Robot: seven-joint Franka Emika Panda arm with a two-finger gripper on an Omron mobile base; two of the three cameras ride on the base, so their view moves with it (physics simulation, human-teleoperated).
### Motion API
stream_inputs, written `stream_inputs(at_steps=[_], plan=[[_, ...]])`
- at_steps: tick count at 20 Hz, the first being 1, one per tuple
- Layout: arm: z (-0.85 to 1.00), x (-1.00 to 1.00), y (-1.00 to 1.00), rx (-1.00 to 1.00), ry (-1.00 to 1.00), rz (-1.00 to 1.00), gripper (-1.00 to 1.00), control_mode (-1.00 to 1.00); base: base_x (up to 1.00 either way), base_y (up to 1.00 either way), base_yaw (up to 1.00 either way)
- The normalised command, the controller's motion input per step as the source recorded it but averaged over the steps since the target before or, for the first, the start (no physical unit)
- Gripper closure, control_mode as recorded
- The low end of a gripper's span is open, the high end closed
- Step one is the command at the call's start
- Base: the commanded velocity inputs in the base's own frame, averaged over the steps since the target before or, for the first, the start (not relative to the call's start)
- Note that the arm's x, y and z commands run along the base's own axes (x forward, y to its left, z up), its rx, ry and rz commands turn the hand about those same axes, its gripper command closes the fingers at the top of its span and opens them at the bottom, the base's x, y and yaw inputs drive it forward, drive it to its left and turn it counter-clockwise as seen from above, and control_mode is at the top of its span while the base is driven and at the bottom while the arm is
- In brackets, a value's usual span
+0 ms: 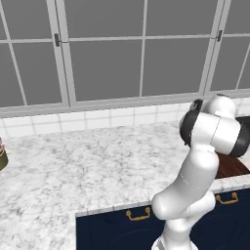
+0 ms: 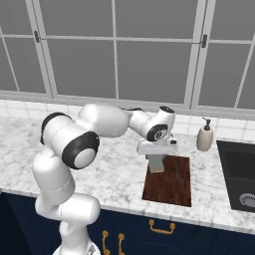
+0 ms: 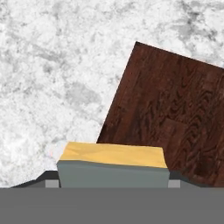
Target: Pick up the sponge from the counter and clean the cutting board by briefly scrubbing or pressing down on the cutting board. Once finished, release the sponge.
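The dark reddish-brown cutting board [image 2: 172,182] lies on the marbled counter [image 2: 112,167] near its front edge. My gripper [image 2: 157,168] points down over the board's far left corner and is shut on the sponge [image 2: 157,163]. In the hand view the sponge [image 3: 113,168] sits between the fingers, its yellow layer and grey-green layer both showing, and it hides most of the fingertips. Beyond it the cutting board [image 3: 175,109] spreads to the right, with bare counter [image 3: 52,87] to the left. In the left base view my arm covers most of the cutting board [image 1: 234,167].
A cream soap dispenser [image 2: 204,137] stands behind the board's right side. The black sink [image 2: 240,172] lies further right. A small green object [image 1: 2,156] sits at the counter's far left. A tiled backsplash and windows close off the back.
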Motion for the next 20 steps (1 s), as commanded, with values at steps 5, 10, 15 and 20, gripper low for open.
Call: stream_inputs(at_steps=[5, 10, 15, 20], plan=[[-0.17, 0.04, 0.00, 0.00, -0.19, 0.00, 1.00, -1.00, 0.00, 0.00, 0.00], [-0.05, 0.23, 0.04, 0.00, -0.12, 0.00, 1.00, -1.00, 0.00, 0.00, 0.00], [0.00, 0.48, 0.00, 0.00, 0.00, 0.00, 1.00, -1.00, 0.00, 0.00, 0.00], [-0.03, 0.31, -0.08, 0.00, 0.00, -0.02, 1.00, -1.00, 0.00, 0.00, 0.00]])
